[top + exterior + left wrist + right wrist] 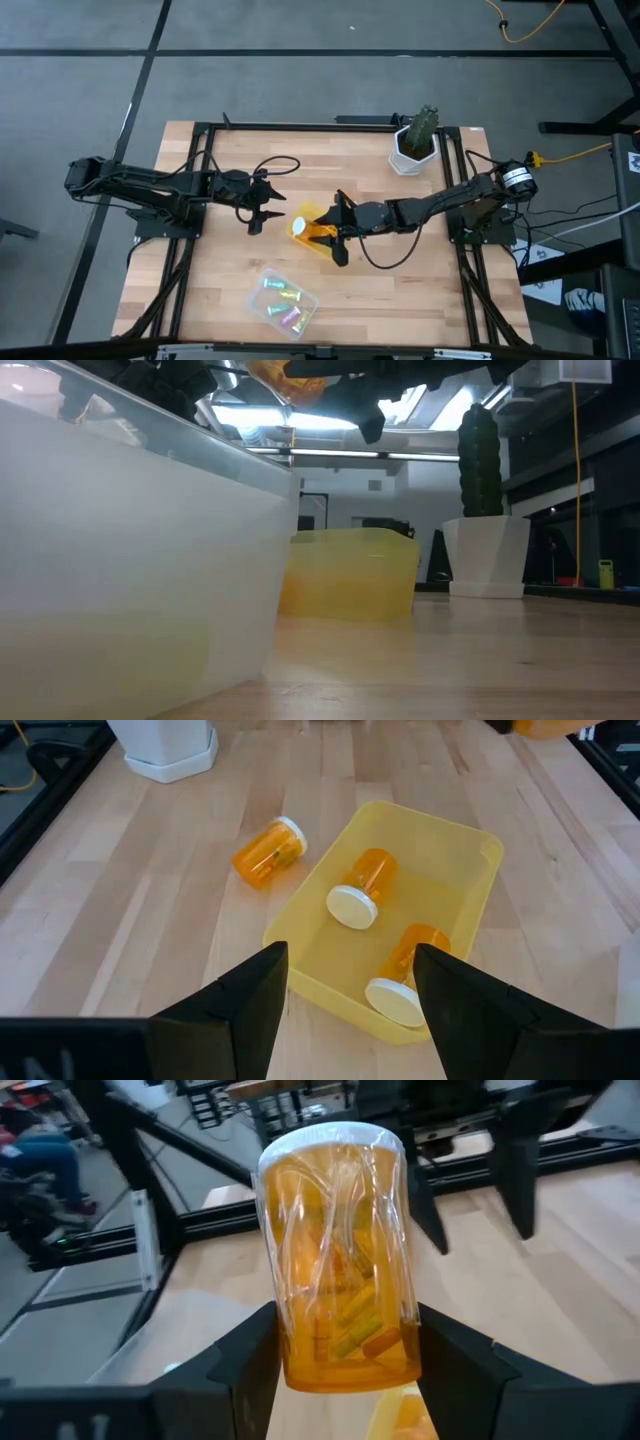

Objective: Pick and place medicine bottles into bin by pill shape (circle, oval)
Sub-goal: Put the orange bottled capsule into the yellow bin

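Note:
My right gripper (345, 1335) is shut on an orange medicine bottle (340, 1250) with a white cap and holds it in the air over the yellow bin (470, 845). Two orange bottles (362, 885) (405, 975) lie on their sides in that bin. Another orange bottle (268, 850) lies on its side on the table beside it. My left gripper (350, 960) hovers open left of the bin, touching nothing. Several pastel vials (283, 300) lie in a clear bin (262, 278) near the front edge. My right gripper pinches the orange bottle's side wall near its bottom end (295, 1355) between its two fingers. The fingers come from the table's right, nearly level and slanting slightly down. The bottle sticks out beyond them with its white cap (330, 1140) leading, lifted clear above the yellow bin.
A white plant pot (412, 150) with a cactus stands at the table's far right. In the low view the clear bin's wall (130, 560) fills the left. Bare wood lies right of the yellow bin (350, 575) and along the front right.

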